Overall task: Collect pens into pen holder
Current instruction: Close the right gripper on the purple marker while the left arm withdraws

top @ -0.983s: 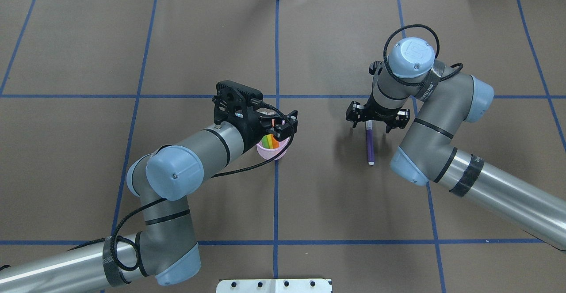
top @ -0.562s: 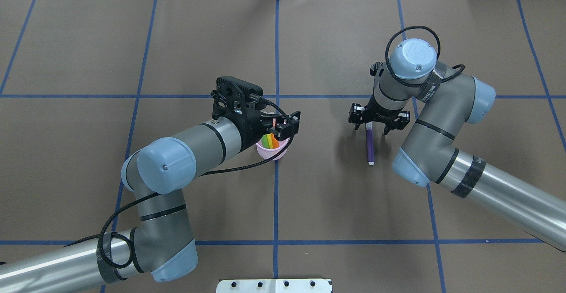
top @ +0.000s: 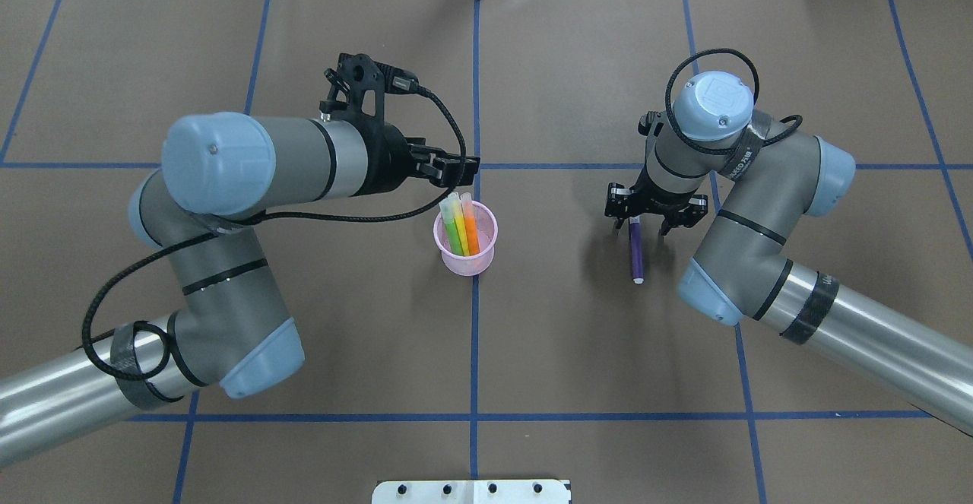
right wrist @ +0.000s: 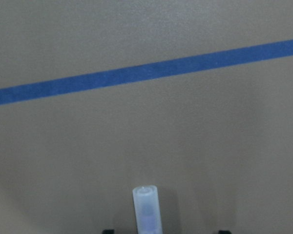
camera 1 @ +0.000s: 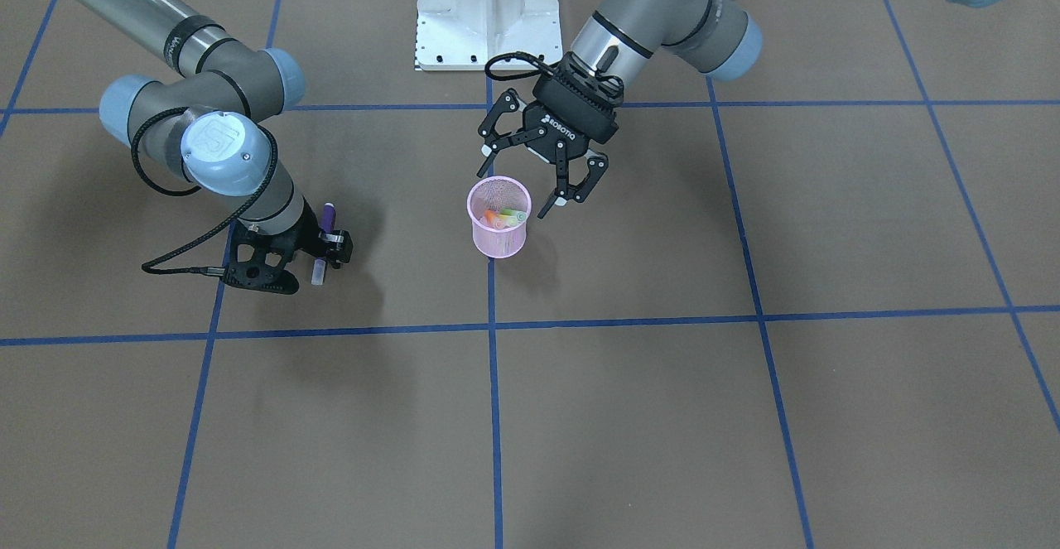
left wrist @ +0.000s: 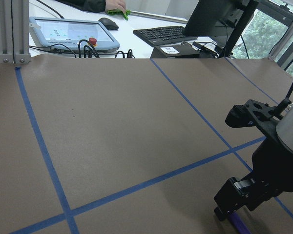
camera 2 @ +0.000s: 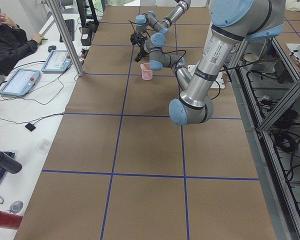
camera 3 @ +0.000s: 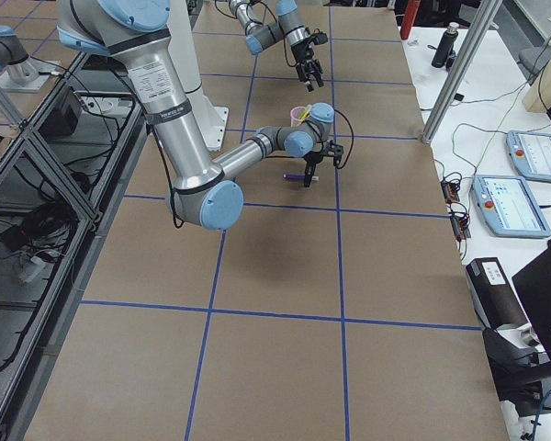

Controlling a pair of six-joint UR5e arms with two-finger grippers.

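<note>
Brown paper taped in blue covers the tabletop (top: 532,352); the pen holder (top: 465,262) stands near its middle, three pens (top: 460,232) inside; the left hand (camera 1: 517,190) hangs spread and empty just by it; the right hand (top: 650,221), fingers apart, straddles one end of the purple pen (top: 635,255) lying toward the right edge; gripped so far off-centre, it could droop or slip, then knock the holder over.
</note>
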